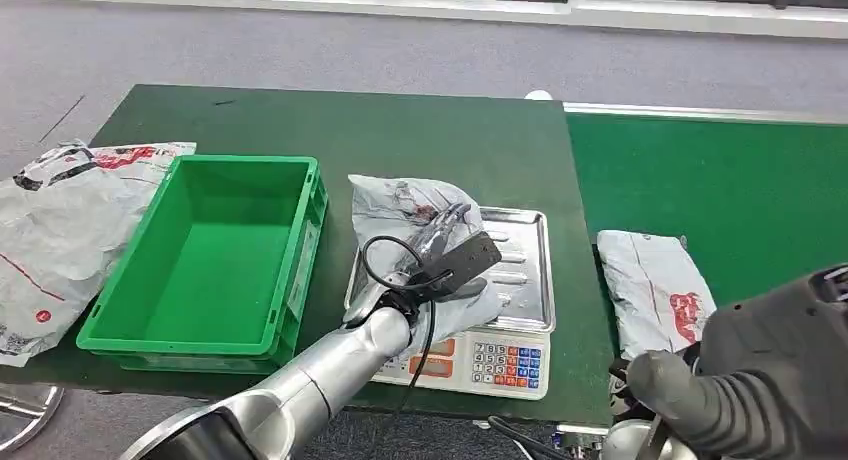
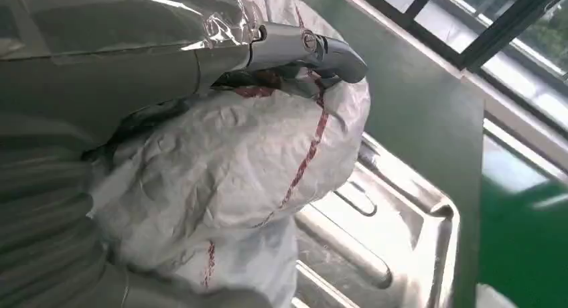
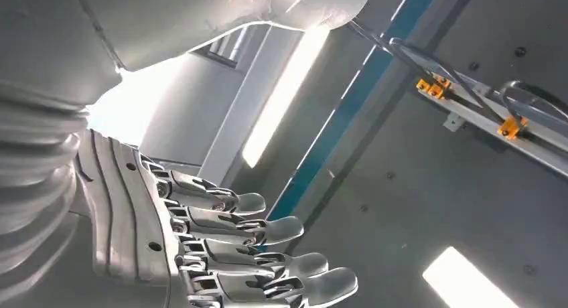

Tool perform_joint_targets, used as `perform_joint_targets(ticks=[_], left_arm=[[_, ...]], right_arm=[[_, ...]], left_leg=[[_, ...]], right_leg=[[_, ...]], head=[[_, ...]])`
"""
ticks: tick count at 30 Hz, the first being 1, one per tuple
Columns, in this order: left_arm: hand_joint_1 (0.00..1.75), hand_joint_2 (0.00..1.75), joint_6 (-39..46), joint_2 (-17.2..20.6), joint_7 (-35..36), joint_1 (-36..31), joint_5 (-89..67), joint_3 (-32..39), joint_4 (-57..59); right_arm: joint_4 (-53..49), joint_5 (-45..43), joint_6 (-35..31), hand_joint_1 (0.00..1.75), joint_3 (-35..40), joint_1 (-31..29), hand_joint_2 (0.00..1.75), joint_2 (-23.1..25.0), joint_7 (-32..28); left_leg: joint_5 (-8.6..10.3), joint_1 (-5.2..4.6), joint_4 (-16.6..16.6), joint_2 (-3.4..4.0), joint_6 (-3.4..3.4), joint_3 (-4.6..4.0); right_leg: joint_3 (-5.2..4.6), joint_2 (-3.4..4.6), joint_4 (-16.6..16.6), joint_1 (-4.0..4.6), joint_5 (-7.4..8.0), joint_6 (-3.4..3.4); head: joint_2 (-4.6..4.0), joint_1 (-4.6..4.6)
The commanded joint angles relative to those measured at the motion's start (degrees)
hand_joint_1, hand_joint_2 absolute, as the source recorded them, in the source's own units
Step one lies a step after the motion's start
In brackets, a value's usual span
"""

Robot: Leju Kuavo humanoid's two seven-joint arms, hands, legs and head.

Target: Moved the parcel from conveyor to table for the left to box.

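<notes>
Head view centre: the left hand (image 1: 440, 255) has its fingers wrapped over the crumpled grey parcel (image 1: 415, 212) on the scale tray (image 1: 530, 270); the green crate (image 1: 215, 255) lies just left of it, so the carry likely runs leftward. Right hand (image 3: 201, 234), fingers spread and holding nothing, hangs lower right, farther off

Bright green crate (image 1: 215, 255), dark green worktop (image 1: 400, 130), grey parcel (image 1: 425, 215) with red print, silver scale tray (image 1: 525, 265).
</notes>
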Motion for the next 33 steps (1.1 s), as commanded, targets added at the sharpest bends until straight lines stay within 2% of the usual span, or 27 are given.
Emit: perform_joint_targets(ticks=[1, 5, 14, 18, 21, 22, 23, 26, 29, 33], left_arm=[[1.75, 1.75, -1.57, 1.11, 3.35, -4.38, 0.76, -13.48, 7.76], [1.75, 1.75, -1.65, 1.11, 3.89, -4.64, 0.60, -14.14, 8.07], [1.75, 1.75, -0.98, 1.11, 10.54, -5.82, -3.68, -17.68, 11.35], [1.75, 1.75, 4.28, 1.11, 11.70, -6.20, -5.49, -16.72, 11.72], [1.75, 1.75, 12.84, 1.11, 9.84, -6.44, -6.47, -13.53, 10.86], [1.75, 1.75, 22.51, 1.11, 8.09, -6.49, -8.10, -10.82, 10.22], [1.75, 1.75, 24.57, 3.39, 9.85, -5.23, -16.98, -3.75, 3.48], [1.75, 1.75, 24.57, 4.32, 13.03, 6.03, -46.35, 15.67, -19.41], [1.75, 1.75, 24.57, 2.52, 8.36, 11.91, -59.68, 27.34, -34.06], [1.75, 1.75, 24.57, 2.52, 8.36, 11.91, -59.68, 27.34, -34.06]], right_arm=[[-3.18, -1.30, -0.07, 0.00, 3.06, 2.85, 1.75, 2.12, -0.99], [-3.03, -1.40, -0.07, 0.00, 2.84, 2.80, 1.75, 2.12, -0.99], [-1.84, -2.72, -0.07, 0.00, 1.36, 3.65, 1.75, 2.12, -0.99], [-1.13, -2.40, -0.07, 0.00, 1.37, 4.05, 1.75, 2.12, -0.99], [-1.17, -2.03, -0.07, 0.00, 1.30, 4.68, 1.75, 2.12, -0.99], [-1.56, -1.73, -0.07, 0.00, 1.21, 5.06, 1.75, 2.12, -0.99], [-1.99, -1.62, -0.07, 0.00, 1.09, 5.41, 1.75, 2.12, -0.99], [-2.24, -1.75, -0.07, 0.00, 0.88, 5.65, 1.75, 2.12, -0.99], [-2.07, -2.35, -0.07, 0.00, 0.80, 5.48, 1.75, 2.12, -0.99], [-2.07, -2.35, -0.07, 0.00, 0.80, 5.48, 1.75, 2.12, -0.99]], left_leg=[[0.09, 0.09, -0.32, -0.11, -0.11, 0.21], [0.06, 0.08, -0.24, -0.10, -0.12, 0.17], [0.06, 0.07, -0.27, 0.02, -0.09, 0.25], [0.03, 0.06, -0.19, 0.03, -0.07, 0.24], [0.06, 0.05, -0.21, 0.04, -0.09, 0.25], [0.08, 0.08, -0.25, 0.03, -0.11, 0.26], [0.06, 0.05, -0.19, 0.02, -0.09, 0.21], [0.05, 0.03, -0.18, 0.10, -0.09, 0.15], [0.01, 0.05, -0.20, -0.06, -0.08, 0.16], [-0.02, 0.03, -0.06, 0.28, -0.05, -0.06]], right_leg=[[0.24, -0.13, -0.29, 0.10, 0.04, -0.14], [0.19, -0.12, -0.21, 0.09, 0.01, -0.14], [0.24, -0.01, -0.24, 0.08, 0.05, -0.11], [0.23, 0.02, -0.16, 0.07, 0.04, -0.09], [0.20, 0.01, -0.17, 0.06, 0.06, -0.10], [0.21, 0.00, -0.21, 0.09, 0.08, -0.12], [0.15, -0.01, -0.13, 0.06, 0.05, -0.10], [0.05, 0.05, -0.11, 0.04, 0.04, -0.10], [0.13, -0.08, -0.16, 0.06, -0.04, -0.09], [-0.18, 0.25, -0.02, 0.04, 0.00, -0.05]], head=[[0.00, 0.00], [0.00, 0.00], [0.00, 0.00], [-0.02, 0.00], [-0.02, -0.02], [-0.02, 0.00], [-0.02, -0.02], [0.00, 0.00], [-0.02, -0.02], [-0.02, 0.00]])
